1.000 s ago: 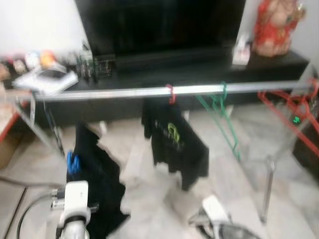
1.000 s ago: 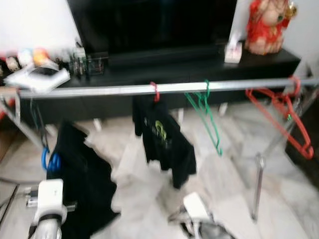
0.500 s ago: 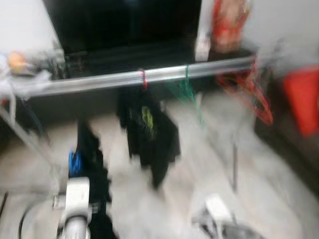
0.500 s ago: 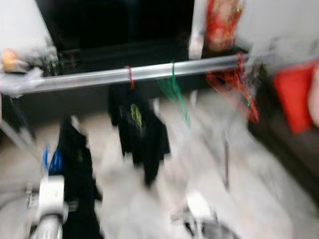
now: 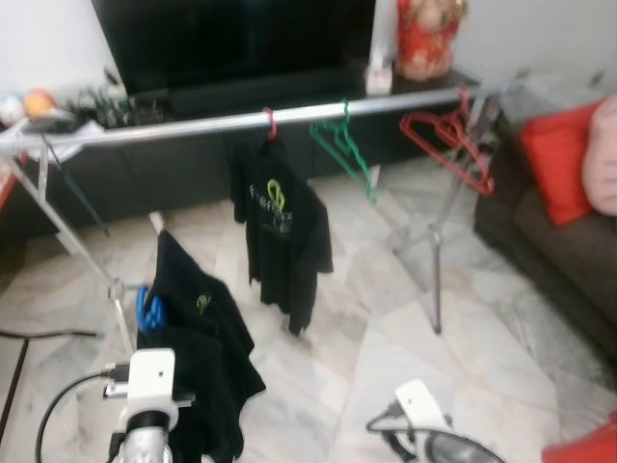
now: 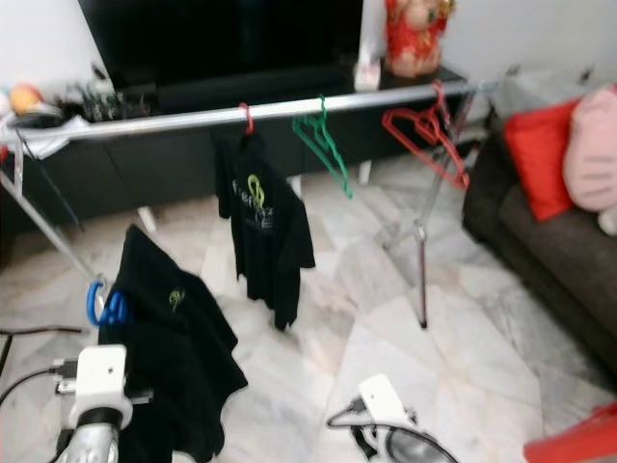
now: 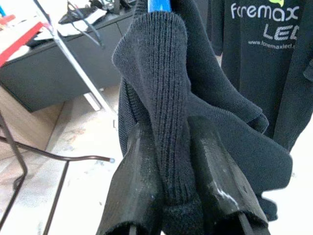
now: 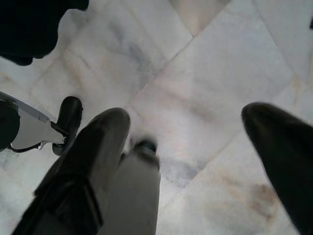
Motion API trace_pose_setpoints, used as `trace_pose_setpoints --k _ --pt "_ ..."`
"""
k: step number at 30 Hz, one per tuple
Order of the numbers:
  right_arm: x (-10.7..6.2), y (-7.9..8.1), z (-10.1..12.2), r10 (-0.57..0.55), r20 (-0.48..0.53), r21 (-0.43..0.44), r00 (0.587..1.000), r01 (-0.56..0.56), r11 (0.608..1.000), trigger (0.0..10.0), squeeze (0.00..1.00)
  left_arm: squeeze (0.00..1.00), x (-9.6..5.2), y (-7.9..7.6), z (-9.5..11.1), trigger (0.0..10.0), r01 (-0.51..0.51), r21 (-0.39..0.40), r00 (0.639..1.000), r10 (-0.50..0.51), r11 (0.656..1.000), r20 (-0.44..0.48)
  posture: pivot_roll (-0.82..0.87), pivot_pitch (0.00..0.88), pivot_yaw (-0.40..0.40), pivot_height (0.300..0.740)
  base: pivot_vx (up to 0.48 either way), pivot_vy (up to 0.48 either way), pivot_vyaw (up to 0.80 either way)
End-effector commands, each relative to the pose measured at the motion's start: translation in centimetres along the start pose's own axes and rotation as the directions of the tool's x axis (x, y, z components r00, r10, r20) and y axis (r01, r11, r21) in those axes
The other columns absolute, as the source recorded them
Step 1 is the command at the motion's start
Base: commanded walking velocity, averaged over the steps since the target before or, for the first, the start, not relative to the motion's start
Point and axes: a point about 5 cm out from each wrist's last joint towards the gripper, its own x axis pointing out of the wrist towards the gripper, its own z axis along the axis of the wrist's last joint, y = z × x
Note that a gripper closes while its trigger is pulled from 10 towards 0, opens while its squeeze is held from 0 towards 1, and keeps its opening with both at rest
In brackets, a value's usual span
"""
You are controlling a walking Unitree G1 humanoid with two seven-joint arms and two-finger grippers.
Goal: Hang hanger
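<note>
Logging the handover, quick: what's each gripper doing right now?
Left gripper: jaws shut on the black garment on its blue hanger.
Right gripper: jaws open, holding nothing, over the marble floor.

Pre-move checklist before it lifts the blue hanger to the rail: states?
1. Left end effector grip: shut on the black garment's knit fabric. Ok.
2. Blue hanger in the garment: the hook pokes out at the top. Ok.
3. Hook free of the rack's leg: cannot tell, they overlap in the eye views.
4. Free rail space: open stretch to the left of the hung black T-shirt. Ok.
5. Right end effector: open, holding nothing, pointing down at the floor. Ok.
6. Other hangers: green and red sit further right, out of the way. Ok.
</note>
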Motion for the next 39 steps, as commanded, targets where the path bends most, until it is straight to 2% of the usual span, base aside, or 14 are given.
trace_pose_setpoints --k 1,11,15,16,21,28,31,34,35,36,37,39 --pt "-0.1 -0.5 -0.3 -0.012 -0.007 0.008 1.000 0.012 1.000 10.0 0.00 0.00 0.2 0.0 0.8 10.0 -0.002 -0.019 0.999 0.003 1.000 0.033 -0.13 0.000 0.062 0.740 -0.315 0.000 0.00" --pt "-0.1 -0.4 0.1 -0.031 0.053 0.011 0.998 0.030 0.999 10.0 0.00 0.00 0.4 -0.8 1.5 10.0 0.086 -0.033 0.995 -0.084 0.996 0.053 -0.12 0.000 0.072 0.740 -0.316 0.000 0.00" --pt "-0.2 -0.6 0.3 -0.060 0.067 -0.037 0.996 0.063 0.997 10.0 0.00 0.00 0.5 -1.0 1.7 10.0 0.122 -0.034 0.991 -0.120 0.992 0.056 -0.12 0.000 0.075 0.740 -0.317 0.000 0.00" --pt "-0.2 -0.6 0.3 -0.059 0.078 -0.017 0.995 0.060 0.998 10.0 0.00 0.00 0.6 -1.1 1.9 10.0 0.131 -0.037 0.990 -0.129 0.991 0.059 -0.13 0.000 0.076 0.740 -0.281 0.000 0.00" --pt "-0.2 -0.6 0.4 -0.077 0.108 -0.026 0.991 0.081 0.996 10.0 0.00 0.00 1.1 -1.4 2.8 10.0 0.179 -0.043 0.981 -0.175 0.983 0.082 -0.13 0.000 0.077 0.740 0.000 0.000 0.00" --pt "-0.4 -0.6 1.0 -0.117 0.194 -0.052 0.974 0.130 0.990 10.0 0.00 0.00 1.9 -2.4 4.7 10.0 0.295 -0.067 0.951 -0.287 0.953 0.116 -0.14 0.000 0.093 0.740 0.000 0.000 0.00" --pt "-0.5 -0.5 1.4 -0.126 0.247 -0.057 0.961 0.145 0.988 10.0 0.00 0.00 2.5 -2.9 6.0 10.0 0.372 -0.057 0.922 -0.363 0.926 0.134 -0.14 0.000 0.098 0.740 0.000 0.000 0.00" --pt "-0.5 -0.4 1.5 -0.131 0.255 -0.057 0.958 0.150 0.987 10.0 0.00 0.00 2.6 -3.0 6.2 10.0 0.386 -0.058 0.917 -0.376 0.921 0.131 -0.14 0.000 0.099 0.740 0.000 0.000 0.00" --pt "-0.9 -2.2 4.7 -0.130 0.353 -0.067 0.927 0.163 0.984 10.0 0.00 0.00 2.6 -3.2 6.5 10.0 0.426 -0.045 0.900 -0.418 0.904 0.126 -0.14 0.000 0.105 0.740 0.000 0.000 0.00" --pt "-1.9 -4.3 8.7 -0.122 0.471 -0.084 0.874 0.182 0.980 10.0 0.00 0.00 2.7 -3.5 6.9 10.0 0.476 -0.031 0.875 -0.470 0.879 0.117 -0.14 0.000 0.105 0.740 0.000 0.000 0.00" --pt "-2.2 -4.7 9.5 -0.120 0.494 -0.088 0.861 0.186 0.979 10.0 0.00 0.00 2.7 -3.5 7.0 10.0 0.486 -0.028 0.870 -0.480 0.873 0.114 -0.14 0.000 0.105 0.740 0.000 0.000 0.00" --pt "-2.2 -4.7 9.5 -0.120 0.497 -0.088 0.860 0.187 0.978 10.0 0.00 0.00 2.7 -3.5 7.0 10.0 0.489 -0.029 0.868 -0.483 0.872 0.111 -0.14 0.000 0.105 0.740 0.000 0.000 0.00"
